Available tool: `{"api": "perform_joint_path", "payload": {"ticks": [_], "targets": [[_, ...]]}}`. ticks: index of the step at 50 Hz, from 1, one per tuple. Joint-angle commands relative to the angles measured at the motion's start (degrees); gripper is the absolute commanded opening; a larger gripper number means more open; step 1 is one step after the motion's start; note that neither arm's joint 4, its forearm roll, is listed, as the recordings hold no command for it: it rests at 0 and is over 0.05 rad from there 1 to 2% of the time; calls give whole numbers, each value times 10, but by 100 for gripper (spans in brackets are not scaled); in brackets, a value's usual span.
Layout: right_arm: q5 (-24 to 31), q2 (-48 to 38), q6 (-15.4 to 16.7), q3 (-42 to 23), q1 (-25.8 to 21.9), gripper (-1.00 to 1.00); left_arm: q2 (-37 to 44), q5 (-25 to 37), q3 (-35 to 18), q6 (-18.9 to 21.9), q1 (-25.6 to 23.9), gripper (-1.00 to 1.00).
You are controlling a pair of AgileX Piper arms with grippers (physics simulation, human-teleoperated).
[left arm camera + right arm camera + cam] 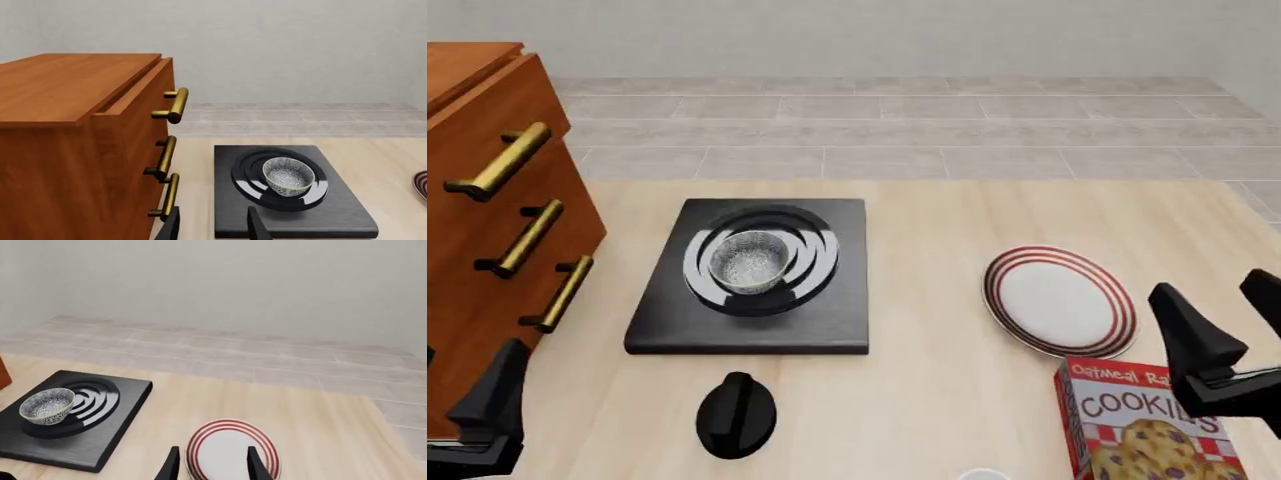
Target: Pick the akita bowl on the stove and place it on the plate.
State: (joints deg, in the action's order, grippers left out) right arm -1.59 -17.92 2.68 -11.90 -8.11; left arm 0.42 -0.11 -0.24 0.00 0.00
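Front view shows the akita bowl (751,262) sitting upright in the middle of the rings of the stove (751,277), well ahead of the left gripper (212,226), whose jaws are spread and empty. The right gripper (211,463) has its jaws spread too, and the plate (231,448) lies just beyond them.

A light wooden counter (961,380) runs forward from the fingers to a pale grey tiled floor (894,130) and a plain whitish wall (233,285). An orange-brown wooden drawer cabinet (67,150) with brass handles (175,105) stands at the counter's left side.
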Motion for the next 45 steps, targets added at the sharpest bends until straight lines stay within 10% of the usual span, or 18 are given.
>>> {"api": "perform_joint_path", "payload": {"ticks": [1, 21, 40, 45], "targets": [[-17, -96, -6, -59, -45, 100, 0, 0, 0, 0, 0, 100], [-6, -245, 19, -159, -145, 100, 0, 0, 0, 0, 0, 100], [-1, -444, -61, -287, -198, 100, 0, 0, 0, 0, 0, 100], [-1, -496, -37, -315, -216, 100, 0, 0, 0, 0, 0, 100]]}}
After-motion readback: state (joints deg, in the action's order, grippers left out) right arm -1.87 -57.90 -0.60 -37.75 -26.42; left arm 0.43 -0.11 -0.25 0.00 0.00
